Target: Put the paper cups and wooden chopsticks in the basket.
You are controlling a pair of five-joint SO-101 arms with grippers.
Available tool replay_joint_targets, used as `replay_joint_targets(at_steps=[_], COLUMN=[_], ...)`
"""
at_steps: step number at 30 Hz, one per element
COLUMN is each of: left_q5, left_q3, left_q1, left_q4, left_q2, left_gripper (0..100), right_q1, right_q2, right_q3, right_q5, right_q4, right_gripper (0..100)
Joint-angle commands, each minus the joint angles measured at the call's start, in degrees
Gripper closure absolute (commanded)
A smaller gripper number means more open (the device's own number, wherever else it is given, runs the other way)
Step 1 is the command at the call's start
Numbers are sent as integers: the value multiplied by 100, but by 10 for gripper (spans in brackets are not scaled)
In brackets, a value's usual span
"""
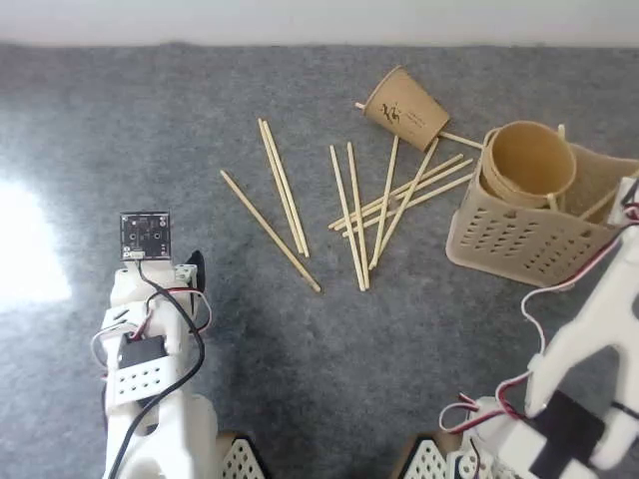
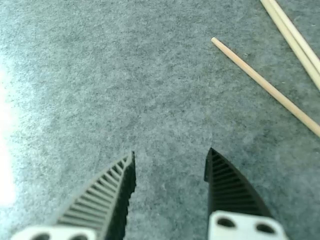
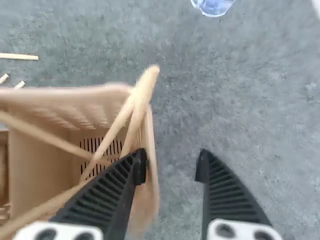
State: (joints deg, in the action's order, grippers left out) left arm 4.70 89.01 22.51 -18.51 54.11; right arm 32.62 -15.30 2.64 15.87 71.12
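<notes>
Moving room: grey felt mat (image 1: 100, 120) around your released left gripper (image 2: 171, 152).
Edge: released right gripper (image 3: 172, 152) at beige perforated plastic basket (image 1: 519, 244)'s rim.

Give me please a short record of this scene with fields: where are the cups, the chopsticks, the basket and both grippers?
surface: grey felt table
basket: upright, in front of the right arm
cup in basket: upright
cup outside: on its side on the table, near the basket
loose chopsticks: several, scattered on the table
chopsticks in basket: a few, leaning
left gripper: open, above bare table
right gripper: open, at the basket's wall
</notes>
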Motion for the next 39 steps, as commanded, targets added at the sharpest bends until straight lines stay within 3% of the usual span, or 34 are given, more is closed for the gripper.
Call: replay_joint_targets(at_steps=[1,7,13,19,26,39], left_q5=[70,70,70,70,70,70], left_q3=[-22,-22,-22,-22,-22,-22], left_q1=[-35,-35,-35,-35,-26,-26], left_q4=[141,141,141,141,141,141], left_q2=[97,97,97,97,97,97], left_gripper=[786,786,786,786,786,786], right_q1=[-57,-752,-2712,-4435,-4549,-4514], right_q2=[-752,-1833,-2721,-2229,-4,4585], right_q3=[-35,-53,-26,-193,-1705,-6119], right_q5=[114,114,114,88,-501,-1002], right_q4=[154,479,286,84,40,479], right_gripper=[836,841,843,843,843,843])
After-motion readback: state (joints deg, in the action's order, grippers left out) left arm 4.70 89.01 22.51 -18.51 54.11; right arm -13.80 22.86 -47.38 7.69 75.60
